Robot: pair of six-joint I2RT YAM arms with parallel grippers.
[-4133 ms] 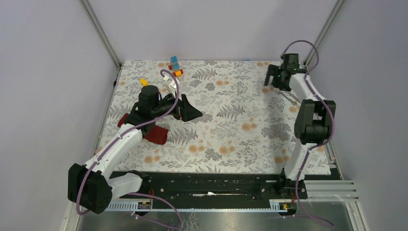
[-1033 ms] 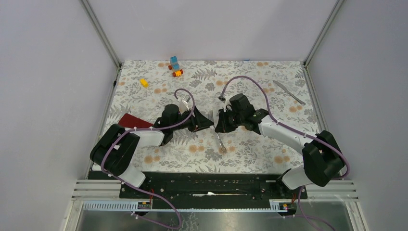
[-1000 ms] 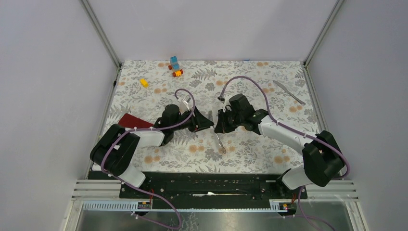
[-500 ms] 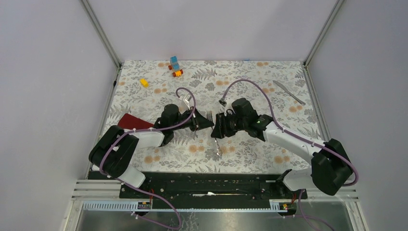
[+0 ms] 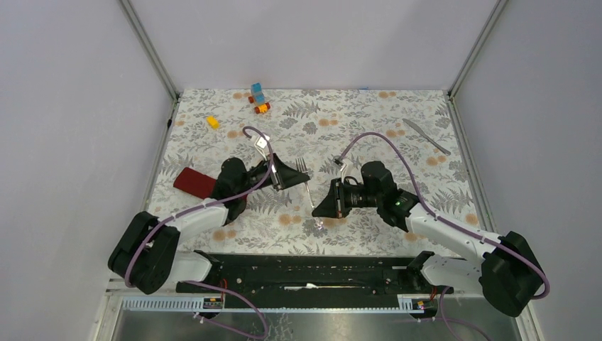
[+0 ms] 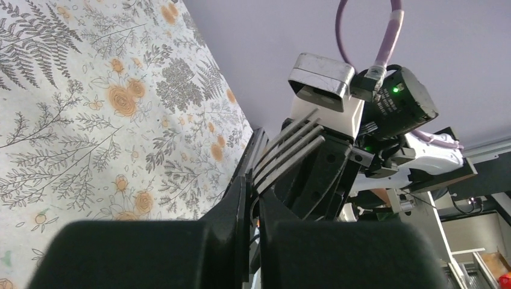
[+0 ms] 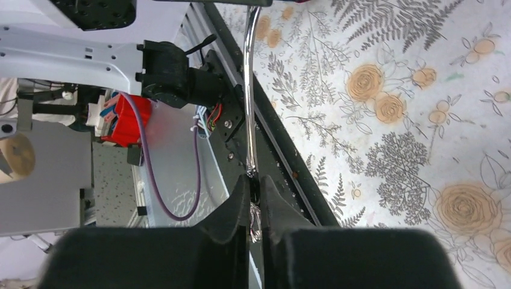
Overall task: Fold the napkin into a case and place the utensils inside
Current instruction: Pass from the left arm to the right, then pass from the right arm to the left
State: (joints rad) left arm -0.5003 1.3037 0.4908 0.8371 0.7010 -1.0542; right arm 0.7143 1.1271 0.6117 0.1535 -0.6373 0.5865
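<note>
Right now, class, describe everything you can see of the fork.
The fork is slim, shiny silver metal, with what look like four tines and a long, narrow handle. It spans the gap between the two arms, apparently clear of the table. The left gripper pinches it just below the tines, which stick out past the fingers. The right gripper pinches the handle's far end. Nothing else touches it.
</note>
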